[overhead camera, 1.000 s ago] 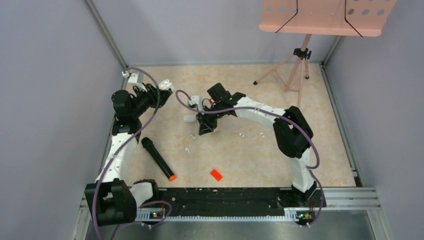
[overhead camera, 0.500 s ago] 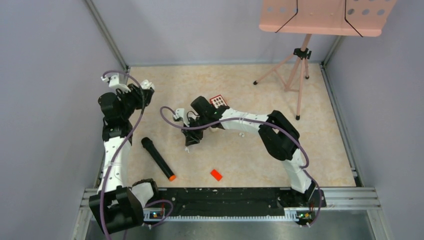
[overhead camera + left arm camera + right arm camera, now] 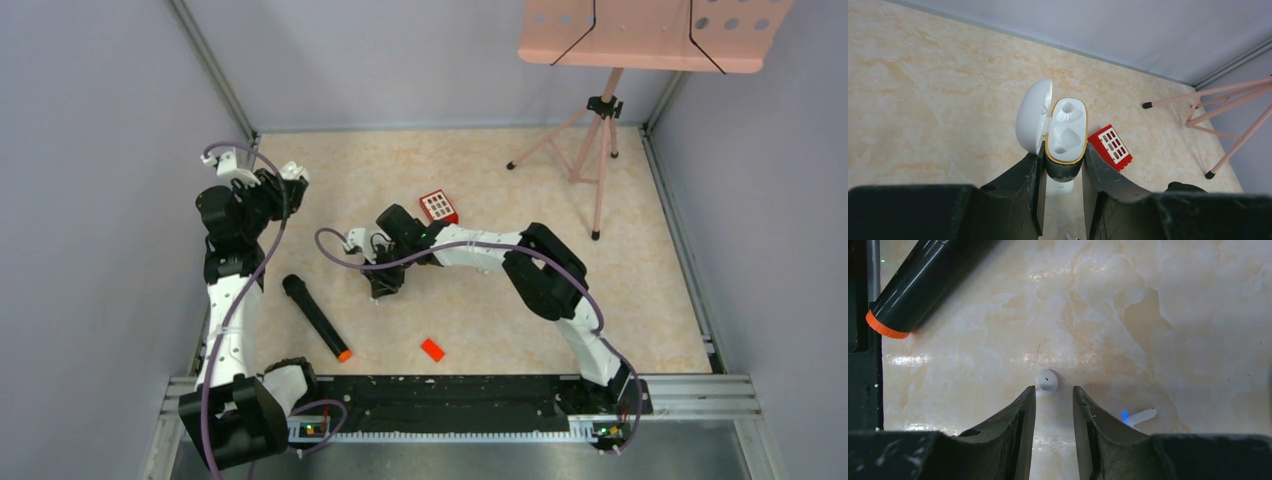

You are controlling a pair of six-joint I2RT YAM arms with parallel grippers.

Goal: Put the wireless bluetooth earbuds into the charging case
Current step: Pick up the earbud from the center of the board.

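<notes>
Left wrist reveals charging case (image 3: 1066, 131) open.

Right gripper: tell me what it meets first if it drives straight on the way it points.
Probably the white earbud, lying on the table just ahead of the right gripper, about centred between its fingers; depth is unclear.

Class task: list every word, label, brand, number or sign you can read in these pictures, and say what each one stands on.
No text can be read in any view.
red block: a white grid of slots, no letters or numbers.
charging case: plain white inside, no brand showing.
black stick with an orange end: no marking showing.
pink music stand: round holes only, no writing.
</notes>
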